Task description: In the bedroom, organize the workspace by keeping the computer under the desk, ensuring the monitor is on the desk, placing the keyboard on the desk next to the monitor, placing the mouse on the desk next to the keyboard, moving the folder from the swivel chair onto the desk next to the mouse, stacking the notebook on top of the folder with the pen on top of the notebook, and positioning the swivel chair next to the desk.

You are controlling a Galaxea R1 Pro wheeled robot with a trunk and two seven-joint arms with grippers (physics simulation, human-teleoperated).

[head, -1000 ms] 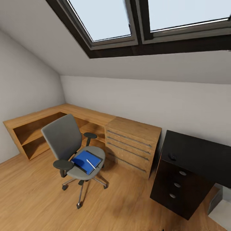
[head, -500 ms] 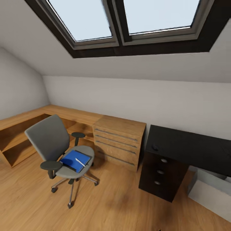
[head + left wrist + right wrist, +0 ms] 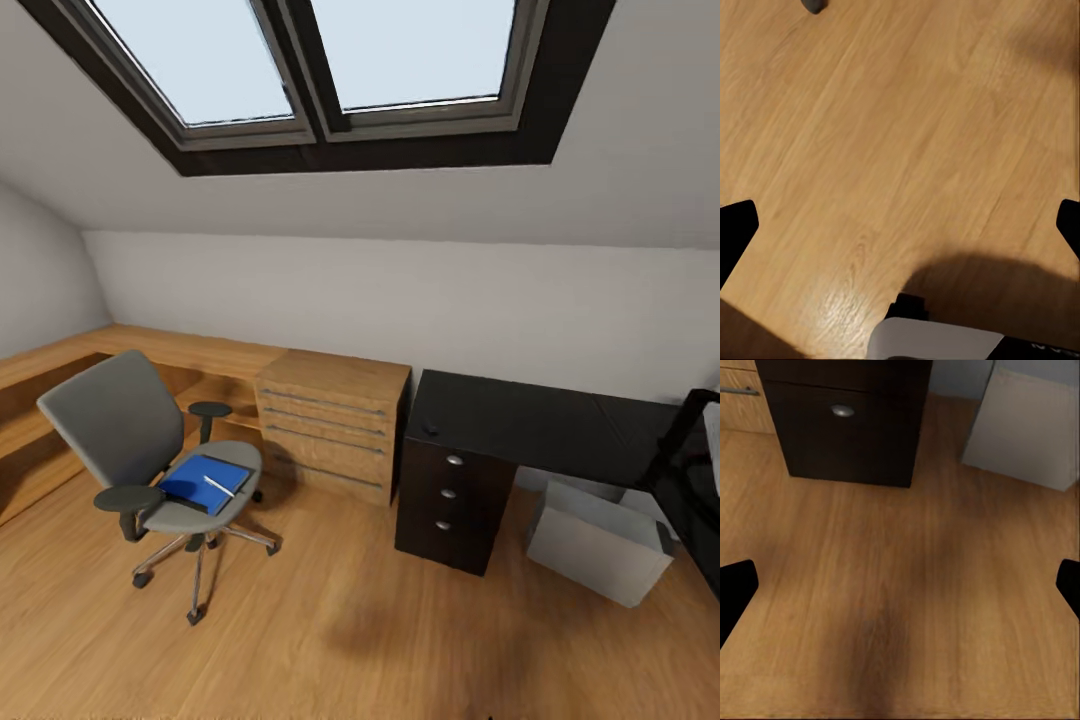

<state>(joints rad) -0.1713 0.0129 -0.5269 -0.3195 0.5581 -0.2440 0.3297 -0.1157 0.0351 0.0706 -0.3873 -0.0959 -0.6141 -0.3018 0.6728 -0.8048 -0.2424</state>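
- The left gripper (image 3: 900,225) is spread wide with nothing in it. Its 2 dark fingertips sit at the far edges of the left wrist view, with only the wood floor (image 3: 907,112) ahead of it.
- The right gripper (image 3: 900,585) is also spread wide and holds nothing. Ahead of it are the desk (image 3: 844,420) drawers and the computer (image 3: 1031,427) standing on the floor beside them.
- The swivel chair (image 3: 150,460) is well apart from both grippers.
- The folder (image 3: 205,483) lies flat on its seat, with the pen (image 3: 219,486) on top.
- I cannot make out the notebook.
- The folder is probably light, thin and a bit bendy. Pinching 1 free edge looks best.
- The pen may roll off if the folder tips.
- The chair should roll easily with a push on its back.
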